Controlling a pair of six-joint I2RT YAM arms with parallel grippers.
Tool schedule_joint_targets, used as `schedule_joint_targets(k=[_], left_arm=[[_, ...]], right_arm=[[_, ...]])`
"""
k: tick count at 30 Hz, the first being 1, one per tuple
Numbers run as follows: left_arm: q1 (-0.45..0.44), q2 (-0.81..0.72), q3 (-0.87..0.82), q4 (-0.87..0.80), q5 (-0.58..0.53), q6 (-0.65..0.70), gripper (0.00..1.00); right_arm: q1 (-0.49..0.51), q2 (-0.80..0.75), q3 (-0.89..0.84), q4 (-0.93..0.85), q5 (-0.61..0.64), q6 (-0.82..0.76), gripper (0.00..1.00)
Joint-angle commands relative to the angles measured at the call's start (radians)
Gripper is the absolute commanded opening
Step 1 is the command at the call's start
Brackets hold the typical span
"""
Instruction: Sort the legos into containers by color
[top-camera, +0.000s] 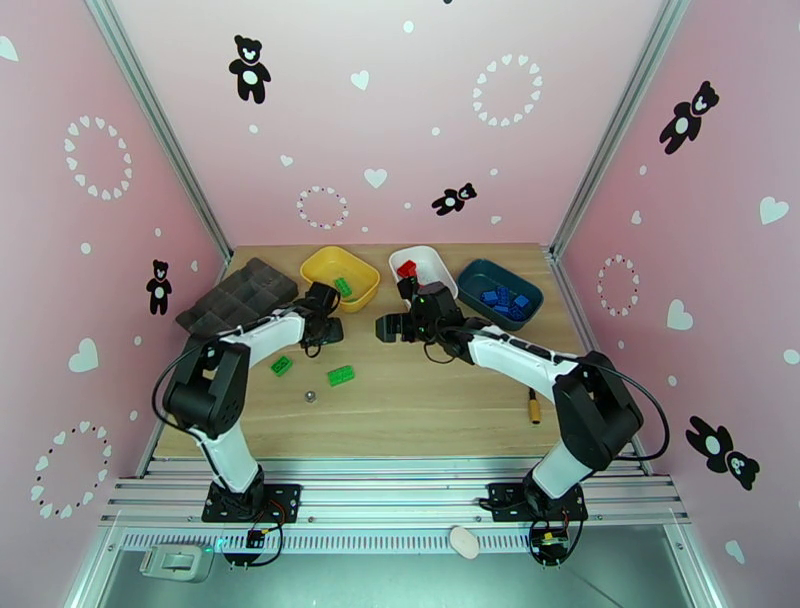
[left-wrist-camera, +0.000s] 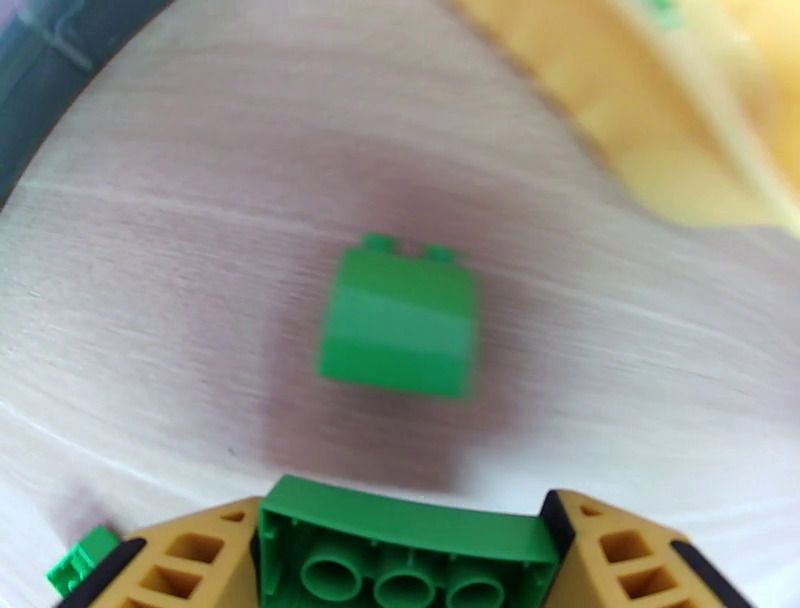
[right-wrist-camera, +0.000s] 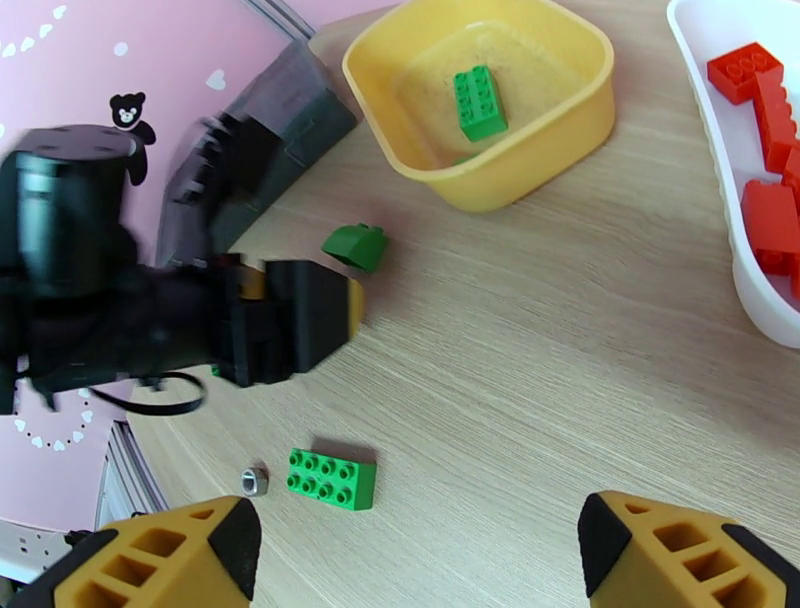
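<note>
Lego brick (left-wrist-camera: 405, 535) clamped between left fingers (left-wrist-camera: 640, 560); sloped green lego (left-wrist-camera: 398, 325) just ahead; right fingers (right-wrist-camera: 160, 560) spread, empty.

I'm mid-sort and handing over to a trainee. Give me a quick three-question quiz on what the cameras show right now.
1. True or false: the left claw is empty.
2. Which colour of legos lies in the white tray? A) red B) green C) blue
3. Fill in: the right claw is ____ (open or shut).

Key
1. False: it grips a green lego.
2. A: red legos.
3. Open, with nothing between its fingers.
</note>
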Motion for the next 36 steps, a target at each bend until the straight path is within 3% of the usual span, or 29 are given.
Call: schedule_joint_targets(k=[1, 8, 21, 23, 24, 28, 36], left_arm=[[-0.007, -0.070, 0.025, -0.037, 0.046, -0.012, 0.53], [-0.005, -0.046, 0.207, -0.096, 0.054, 0.018, 0.53], [0.016, 0.303, 0.665, -0.201, 0.045, 0.051, 0.56], [0.019, 0.352, 0.722, -0.220, 0.048, 0.051, 0.60], [0.021, 0.371, 0.744, -0.227, 0.045, 0.051, 0.68], [0.021, 0.384, 0.765, -0.219, 0.056, 0.048, 0.84], [0.015, 0.236, 0.613, -0.170, 0.033, 0.052, 0.86]], right_arm=[[0.002, 0.012, 0.029, -0.013, -0.001, 0.001, 0.89], [0.000, 0.016, 0.057, -0.057, 0.021, -0.010, 0.89], [-0.023, 0.044, 0.155, -0.116, 0.045, -0.037, 0.89], [-0.030, 0.076, 0.202, -0.125, 0.032, -0.037, 0.89], [-0.031, 0.094, 0.225, -0.129, 0.026, -0.038, 0.89], [-0.031, 0.138, 0.282, -0.142, 0.010, -0.039, 0.89], [-0.031, 0.151, 0.278, -0.133, -0.014, -0.031, 0.89]])
